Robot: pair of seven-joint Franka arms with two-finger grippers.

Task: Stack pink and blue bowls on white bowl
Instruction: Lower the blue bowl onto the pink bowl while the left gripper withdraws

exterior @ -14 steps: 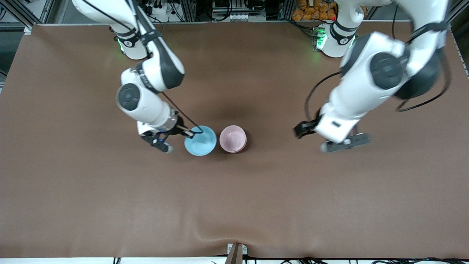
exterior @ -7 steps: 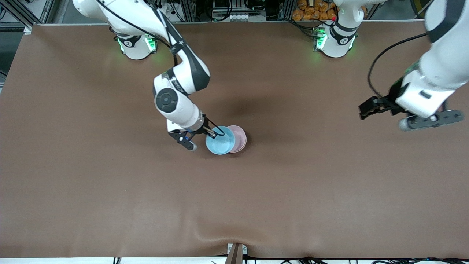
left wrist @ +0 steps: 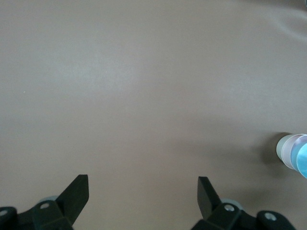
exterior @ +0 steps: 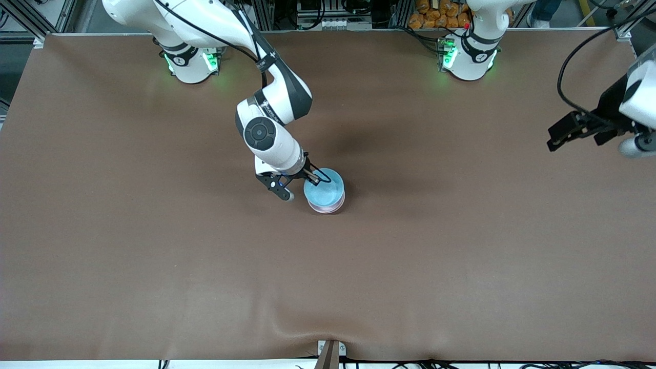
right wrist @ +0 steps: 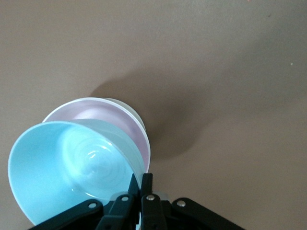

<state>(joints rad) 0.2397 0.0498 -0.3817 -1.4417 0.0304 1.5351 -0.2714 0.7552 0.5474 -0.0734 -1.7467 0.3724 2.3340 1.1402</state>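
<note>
On your brown table (exterior: 154,256) sit three bowls, one per colour: blue bowl (exterior: 323,187), tilted, pinched at its rim by your right claw (exterior: 309,178), over pink bowl (exterior: 328,206) nested in white bowl (right wrist: 128,109). Your left claw (exterior: 589,137) waits, spread wide.

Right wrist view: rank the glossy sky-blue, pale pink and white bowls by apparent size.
1. Glossy sky-blue bowl, pinched at its rim by the right gripper, closest to the lens, so looks inflated.
2. Pale pink bowl, partly covered.
3. White bowl, only a sliver visible; unrankable.
</note>
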